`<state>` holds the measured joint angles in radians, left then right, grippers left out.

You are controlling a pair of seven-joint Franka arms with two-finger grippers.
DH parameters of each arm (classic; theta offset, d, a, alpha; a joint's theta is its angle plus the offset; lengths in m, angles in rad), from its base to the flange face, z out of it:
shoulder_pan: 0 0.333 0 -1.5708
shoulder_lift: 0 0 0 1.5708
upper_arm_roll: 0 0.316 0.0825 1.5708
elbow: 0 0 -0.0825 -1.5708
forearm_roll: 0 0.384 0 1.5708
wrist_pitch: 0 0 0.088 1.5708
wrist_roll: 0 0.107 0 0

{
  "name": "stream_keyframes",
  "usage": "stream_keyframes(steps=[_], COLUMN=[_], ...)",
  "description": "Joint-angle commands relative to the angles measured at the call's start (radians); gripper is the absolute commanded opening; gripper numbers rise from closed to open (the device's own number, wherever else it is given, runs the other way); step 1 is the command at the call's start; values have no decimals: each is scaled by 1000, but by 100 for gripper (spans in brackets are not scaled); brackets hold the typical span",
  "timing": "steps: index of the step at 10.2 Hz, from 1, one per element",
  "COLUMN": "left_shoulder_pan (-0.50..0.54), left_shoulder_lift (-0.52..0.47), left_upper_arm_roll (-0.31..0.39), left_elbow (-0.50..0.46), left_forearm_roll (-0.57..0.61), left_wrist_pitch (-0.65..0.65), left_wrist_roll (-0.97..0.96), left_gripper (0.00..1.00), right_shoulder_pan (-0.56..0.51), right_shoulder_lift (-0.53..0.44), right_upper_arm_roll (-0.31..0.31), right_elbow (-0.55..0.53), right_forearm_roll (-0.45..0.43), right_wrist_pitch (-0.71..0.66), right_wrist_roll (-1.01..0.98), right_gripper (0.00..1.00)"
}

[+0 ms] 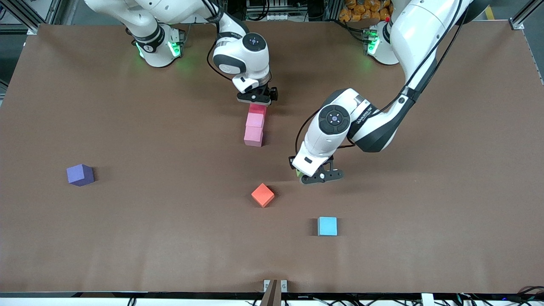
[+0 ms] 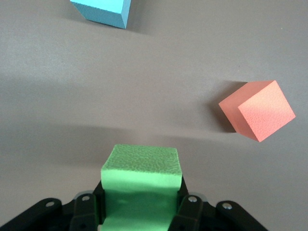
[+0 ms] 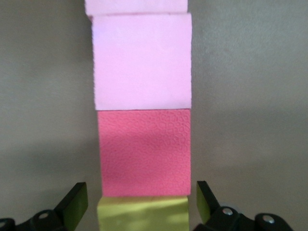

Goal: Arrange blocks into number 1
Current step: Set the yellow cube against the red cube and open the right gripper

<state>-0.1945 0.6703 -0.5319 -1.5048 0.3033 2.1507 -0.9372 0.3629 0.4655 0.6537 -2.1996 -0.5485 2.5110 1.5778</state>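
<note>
Line of blocks: a column was seen mid-table, running toward the front camera. A yellow matte foam cube [image 3: 142, 213] lay farthest from that camera, then a red matte foam cube [image 3: 146, 152], then a pink matte foam cube [image 3: 142, 61], then a second pink matte foam cube [image 1: 253, 136] nearest the camera. Faces were touching along the column.
Right gripper: the right gripper [image 1: 254, 97] was placed over the yellow cube at the column's end; its fingers were spread, one on each side of the cube, and nothing was pinched.
Left gripper: the left gripper [image 2: 139, 204] was pressed together on a green matte foam cube [image 2: 141, 179], carried above bare table close to the orange cube.
Loose blocks: an orange matte foam cube [image 1: 262, 195] was lying skewed, nearer the camera than the column. A light blue matte foam cube [image 1: 327, 226] was nearer still. A purple matte foam cube [image 1: 80, 174] was well apart, toward the right arm's end.
Table: a brown matte table surface [image 1: 425, 191] was noted.
Handling, judged: the cubes were taken to be light, slightly soft foam; the pebbled faces should offer grip and little slip. Breakage was not expected, though a hard squeeze might dent them.
Where to hold, judged: two facing side walls, near mid-height, were considered best. The skewed orange cube would call for a turned wrist.
Risk, judged: being light, the placed cubes could be nudged out of line by a passing finger.
</note>
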Motion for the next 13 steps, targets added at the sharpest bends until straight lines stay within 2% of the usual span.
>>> stream_keyframes(steps=[1,3,4,6,8,9,10,12,13], left_shoulder_pan=[-20,-17,-13,-3,0,0,0,0,-12], left_shoulder_lift=[-29,-58,-78,-129,-188,-205,-230,-255,-252], left_upper_arm_roll=[3,1,0,-2,-8,-25,-57,-161,-212], left_elbow=[-37,-87,-112,-181,-253,-280,-326,-388,-399], left_forearm_roll=[33,33,33,34,33,31,31,30,30], left_wrist_pitch=[-14,-14,-14,-14,-14,-14,-12,-14,-14], left_wrist_roll=[-17,-14,-6,9,18,14,-3,-102,-165], left_gripper=[0,0,0,0,0,0,0,0,0], right_shoulder_pan=[-33,-68,-97,-149,-235,-264,-268,-271,-278], right_shoulder_lift=[-57,-106,-148,-272,-402,-435,-435,-435,-435], right_upper_arm_roll=[32,70,86,93,78,28,-50,-187,-275], right_elbow=[-14,-14,-14,-12,3,45,110,246,305], right_forearm_roll=[-11,34,103,330,503,522,522,516,516], right_wrist_pitch=[-32,-108,-138,-225,-363,-432,-502,-610,-623], right_wrist_roll=[-33,-131,-216,-457,-713,-795,-858,-932,-984], right_gripper=[100,100,100,100,100,100,100,100,100])
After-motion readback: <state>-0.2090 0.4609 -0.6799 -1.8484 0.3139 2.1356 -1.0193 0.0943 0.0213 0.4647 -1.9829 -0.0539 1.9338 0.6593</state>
